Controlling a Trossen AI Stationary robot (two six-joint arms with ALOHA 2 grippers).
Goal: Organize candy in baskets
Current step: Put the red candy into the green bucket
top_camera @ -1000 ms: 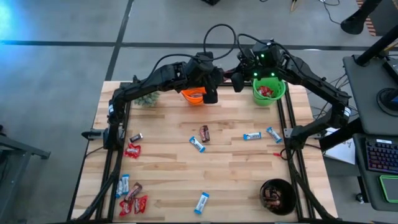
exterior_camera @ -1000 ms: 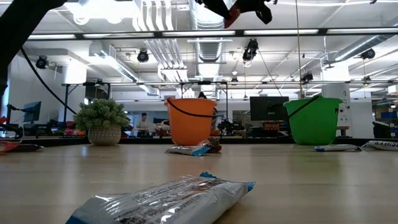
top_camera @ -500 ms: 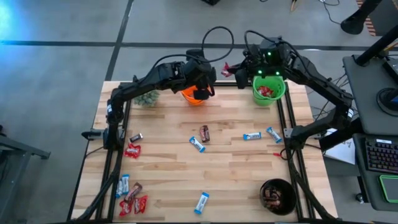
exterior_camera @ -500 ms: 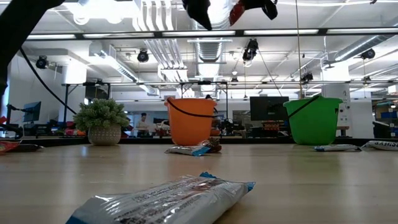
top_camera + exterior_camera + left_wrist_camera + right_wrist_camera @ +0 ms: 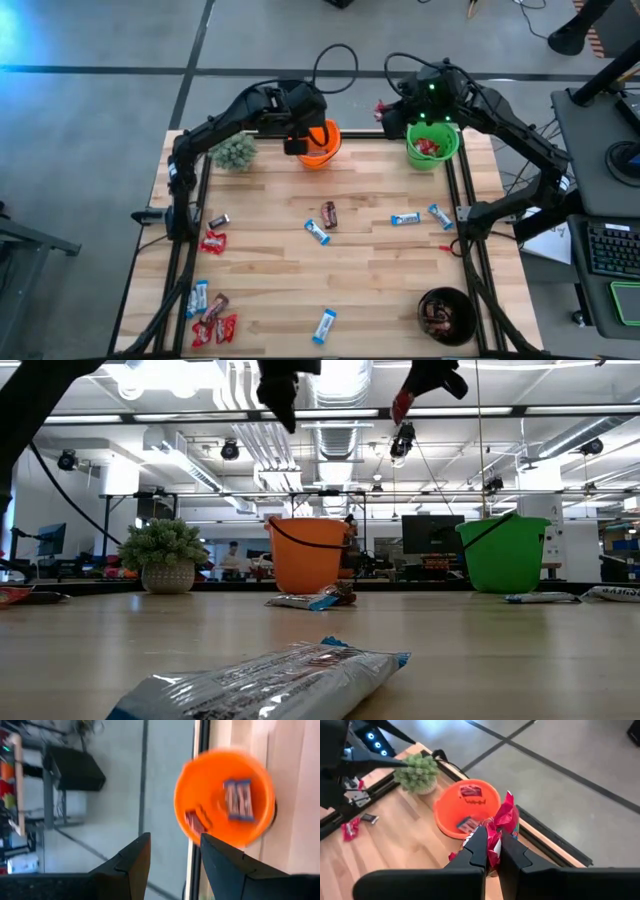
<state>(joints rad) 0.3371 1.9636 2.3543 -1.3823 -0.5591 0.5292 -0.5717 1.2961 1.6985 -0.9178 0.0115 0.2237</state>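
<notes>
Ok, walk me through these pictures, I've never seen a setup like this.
Two dark robot arms work at a wooden table. One picture looks straight down, one looks level across the tabletop, and one comes from each arm's wrist. On the table stand an orange basket, a green basket, a black basket and a small plant, with wrapped candy bars scattered about. The right pincer is shut on a red candy, up near the green basket. The left pincer is open and empty near the orange basket, which holds two candies.

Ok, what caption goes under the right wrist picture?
Right gripper shut on a red candy, looking across at the orange basket with candy inside.
</notes>
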